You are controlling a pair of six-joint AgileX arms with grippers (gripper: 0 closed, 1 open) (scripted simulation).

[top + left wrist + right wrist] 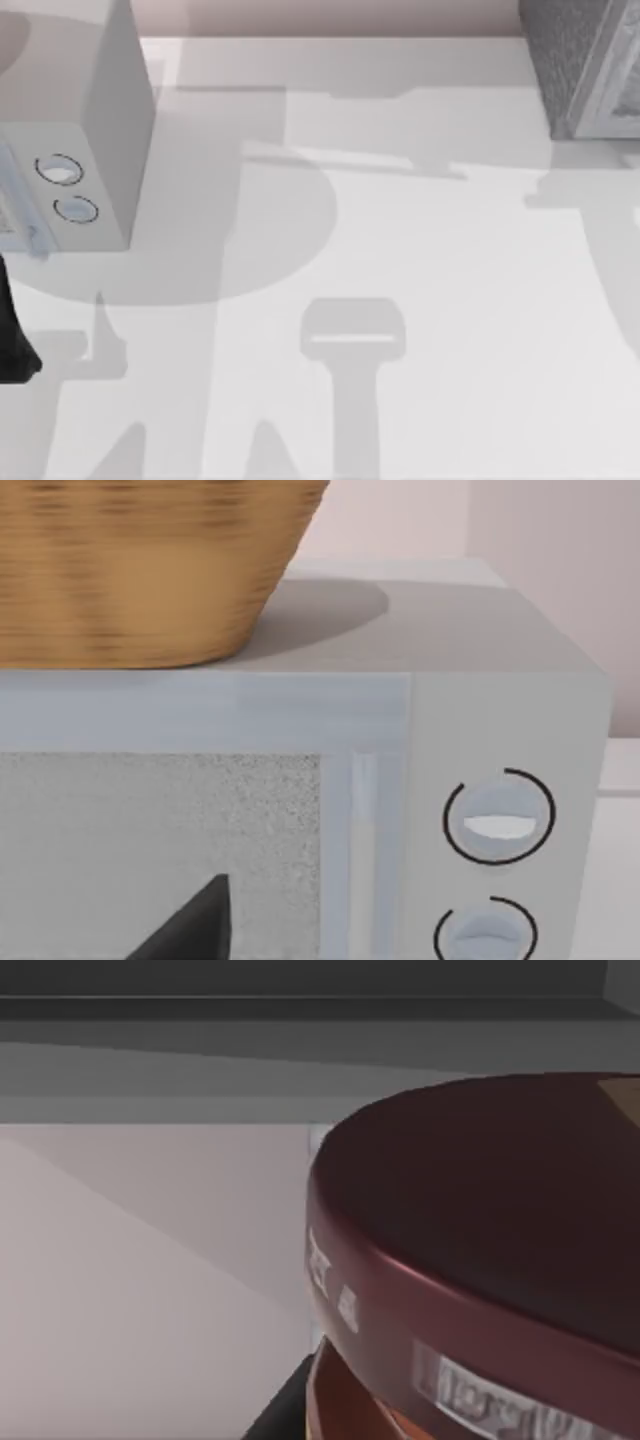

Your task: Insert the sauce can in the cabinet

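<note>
At about nine o'clock in the top view stands a pale grey box with two round dials [70,190]. A dark part of the left arm [12,340] shows at the table's left edge, near eight o'clock. In the left wrist view that box [500,730] is close ahead with a woven basket [140,570] resting on its top; I cannot tell how the left jaws stand.

At about one o'clock in the top view, at the table's far right, sits the cabinet [580,60], with its dark speckled side and lighter framed front.

The sauce can [480,1260] looms just before the right wrist camera, maroon lid nearest and a strip of orange label below, grey cabinet surfaces [200,1050] close beyond it. Its long axis appears to run upright. I judge the right arm far nearer the can; whether its jaws are clamped on it I cannot tell.
</note>
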